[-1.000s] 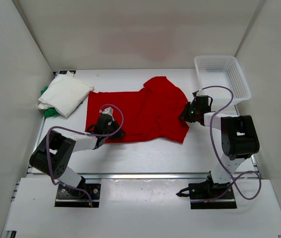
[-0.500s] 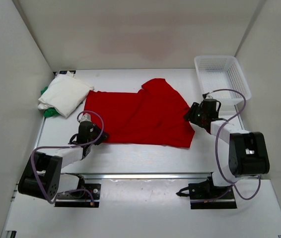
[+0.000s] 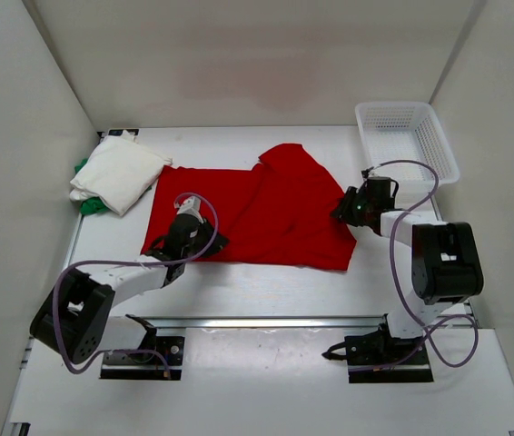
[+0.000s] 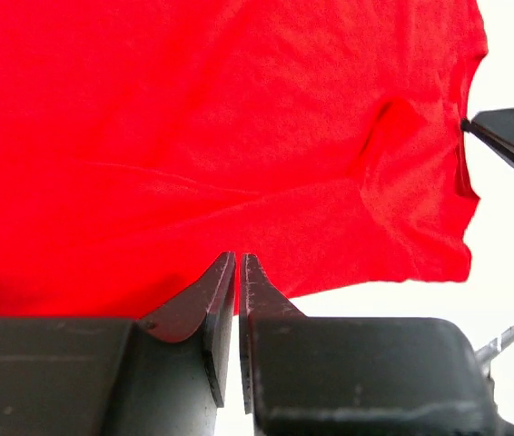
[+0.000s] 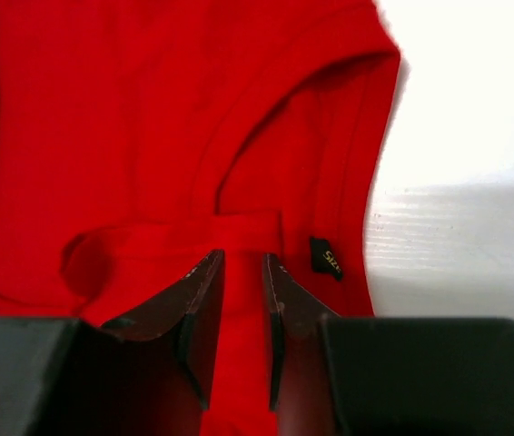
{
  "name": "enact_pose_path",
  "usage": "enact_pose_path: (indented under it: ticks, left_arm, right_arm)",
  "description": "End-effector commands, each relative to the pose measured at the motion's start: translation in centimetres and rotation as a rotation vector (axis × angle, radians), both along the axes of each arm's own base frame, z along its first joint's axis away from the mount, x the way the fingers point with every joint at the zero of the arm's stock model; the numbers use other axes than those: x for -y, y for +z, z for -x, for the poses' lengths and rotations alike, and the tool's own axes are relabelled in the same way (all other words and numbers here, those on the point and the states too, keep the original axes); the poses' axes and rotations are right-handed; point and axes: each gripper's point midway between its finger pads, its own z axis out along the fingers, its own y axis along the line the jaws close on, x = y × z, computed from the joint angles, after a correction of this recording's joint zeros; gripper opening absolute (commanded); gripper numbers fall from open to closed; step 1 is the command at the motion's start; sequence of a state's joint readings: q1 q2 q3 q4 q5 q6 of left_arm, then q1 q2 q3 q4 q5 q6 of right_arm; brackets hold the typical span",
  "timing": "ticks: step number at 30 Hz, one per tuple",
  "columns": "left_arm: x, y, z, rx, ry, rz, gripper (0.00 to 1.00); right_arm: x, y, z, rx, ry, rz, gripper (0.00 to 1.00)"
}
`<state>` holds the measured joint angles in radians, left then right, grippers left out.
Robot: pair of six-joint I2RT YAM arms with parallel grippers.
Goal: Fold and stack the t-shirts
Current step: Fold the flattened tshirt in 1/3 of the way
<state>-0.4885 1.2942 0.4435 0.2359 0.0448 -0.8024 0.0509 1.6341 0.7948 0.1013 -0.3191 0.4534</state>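
Left gripper [image 4: 238, 259] back on red shirt [image 3: 275, 204]; three shirts [image 3: 116, 171] total.

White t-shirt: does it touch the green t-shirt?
Touching. The top external view shows the folded white t-shirt lying on the green t-shirt, which peeks out from under its left side.

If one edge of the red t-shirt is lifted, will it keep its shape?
The red t-shirt probably hangs limp: it lies flat with soft folds. It seems light, being thin cloth. Pushed, it would likely bunch rather than slide whole.
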Motion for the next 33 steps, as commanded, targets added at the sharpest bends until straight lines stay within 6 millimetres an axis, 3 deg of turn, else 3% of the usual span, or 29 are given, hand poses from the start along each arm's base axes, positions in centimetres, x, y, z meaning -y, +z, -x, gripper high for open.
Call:
enact_pose_path:
  ticks: [1,6,13,18,26,33]
  left_arm:
    - [1.6,0.8,-0.2,0.019,-0.040,0.033,0.19]
    - [2.3,-0.7,0.8,-0.026,-0.070,0.048,0.18]
    - [2.3,-0.5,0.7,-0.016,-0.069,0.041,0.18]
    - [2.5,-0.7,0.9,-0.021,-0.075,0.042,0.18]
    - [2.6,-0.8,1.0,-0.026,-0.079,0.047,0.18]
    - [2.9,-0.7,0.9,-0.023,-0.086,0.048,0.18]
  right_arm:
    - [-0.7,1.1,-1.3,0.054,0.043,-0.007,0.21]
    - [0.0,-0.4,-1.0,0.023,0.016,0.018,0.21]
    - [0.3,-0.7,-1.3,0.017,0.010,0.051,0.23]
    - [-0.2,-1.8,-1.1,-0.011,0.025,0.068,0.26]
    - [-1.7,-0.4,-0.8,0.005,0.065,-0.037,0.10]
    - [-0.7,2.7,-1.2,0.086,0.022,0.029,0.00]
